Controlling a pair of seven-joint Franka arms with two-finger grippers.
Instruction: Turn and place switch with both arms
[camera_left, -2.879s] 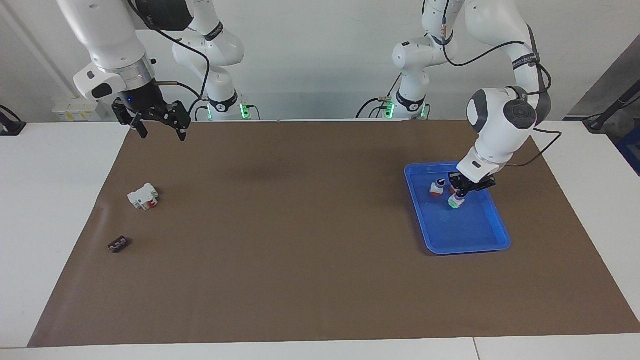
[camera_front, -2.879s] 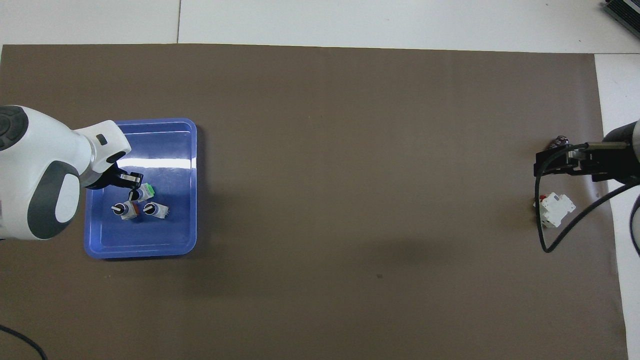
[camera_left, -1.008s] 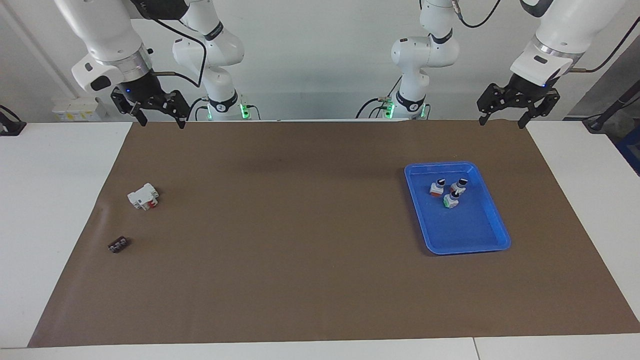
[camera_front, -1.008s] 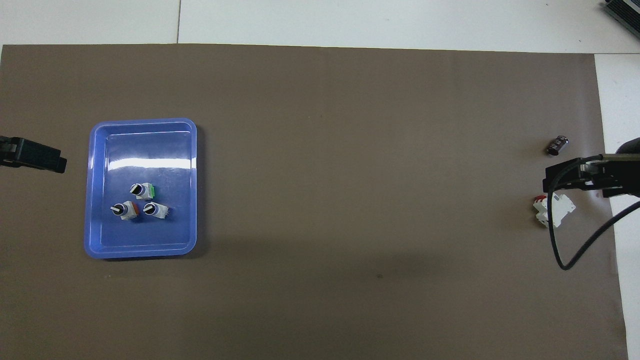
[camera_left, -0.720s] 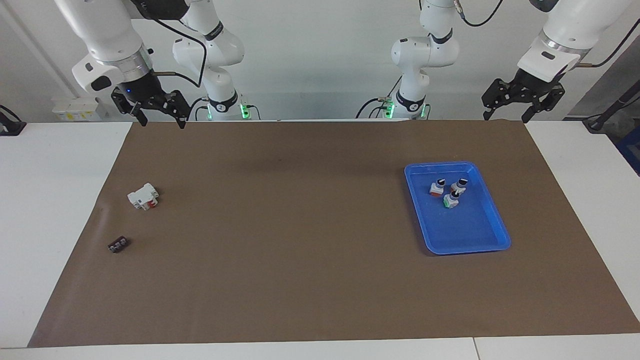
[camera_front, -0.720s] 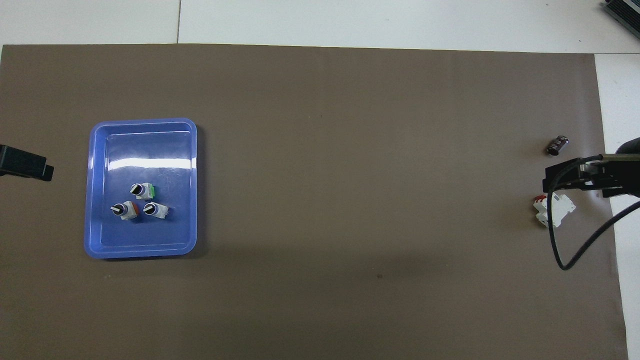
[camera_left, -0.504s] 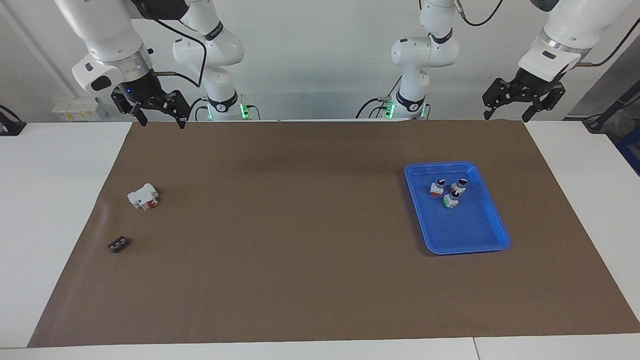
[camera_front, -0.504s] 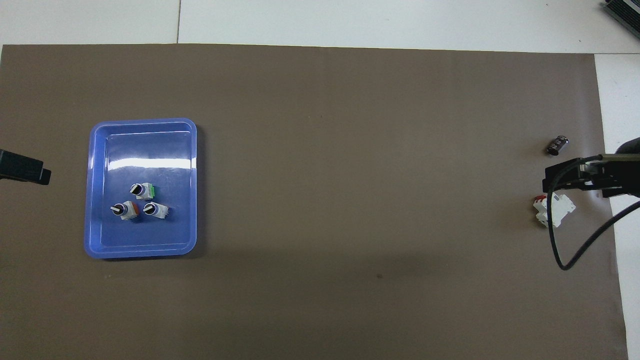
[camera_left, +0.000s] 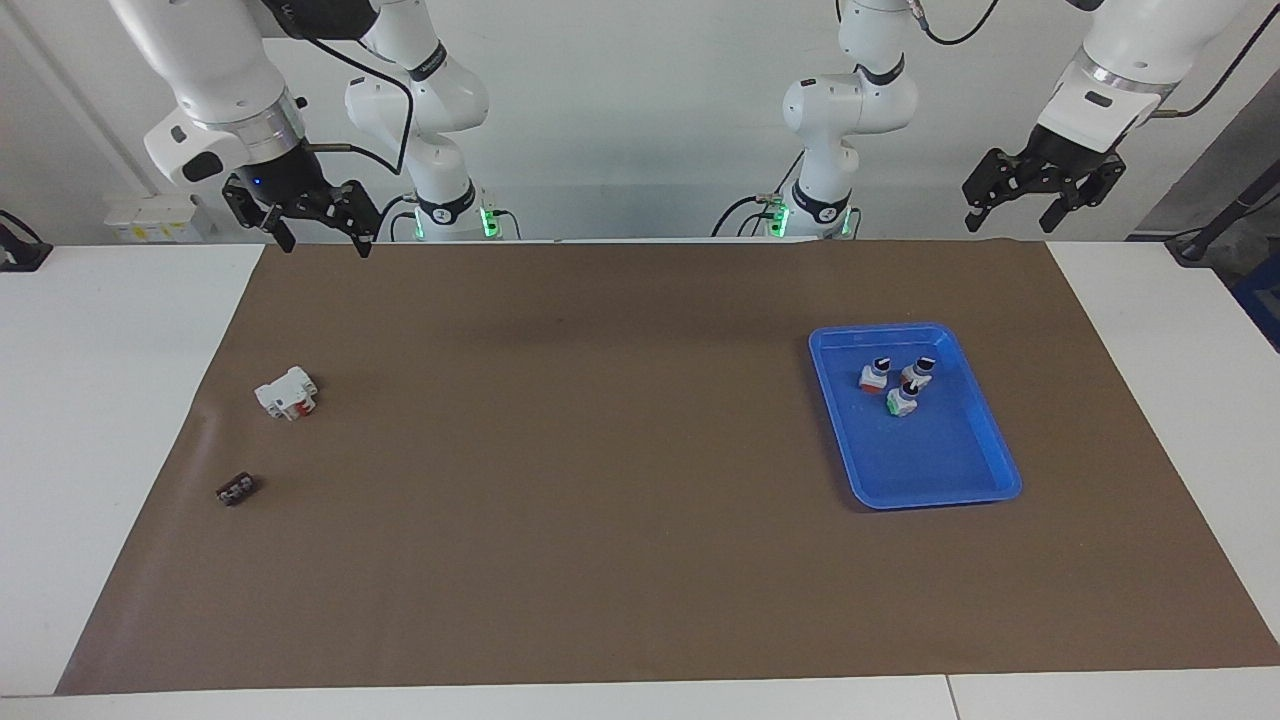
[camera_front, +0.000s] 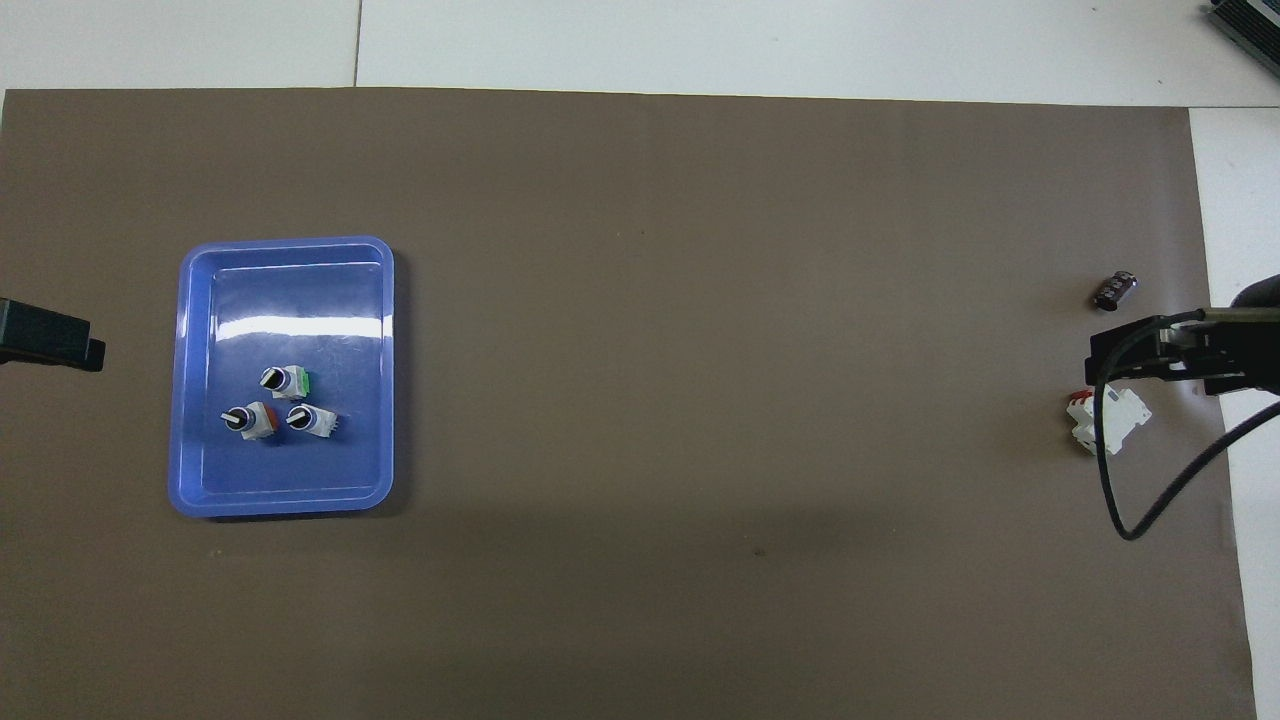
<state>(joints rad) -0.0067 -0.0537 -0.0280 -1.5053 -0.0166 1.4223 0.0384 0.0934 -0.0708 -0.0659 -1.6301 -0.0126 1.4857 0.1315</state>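
1. three small switches lie grouped in the blue tray (camera_left: 1003, 476) (camera_front: 287, 497), toward the left arm's end of the table, in the half of the tray nearer the robots.
2. green-based switch (camera_left: 903, 400) (camera_front: 287, 381): farthest from the robots of the three, lying tilted on the tray floor, just beside the other two, held by nothing.
3. red-based switch (camera_left: 875, 376) (camera_front: 246, 420) and third switch (camera_left: 918, 371) (camera_front: 313, 420): side by side, nearer the robots.
4. left gripper (camera_left: 1033, 208) (camera_front: 50, 342): raised in the air high above the tray, fingers spread, nothing between them.
5. right gripper (camera_left: 318, 236) (camera_front: 1165, 360): raised over the mat's edge at the right arm's end, fingers spread, nothing between them.
6. white block with a red part (camera_left: 287, 393) (camera_front: 1105, 421): on the mat at the right arm's end.
7. small dark part (camera_left: 236, 489) (camera_front: 1114, 289): on the mat, farther from the robots than the block.
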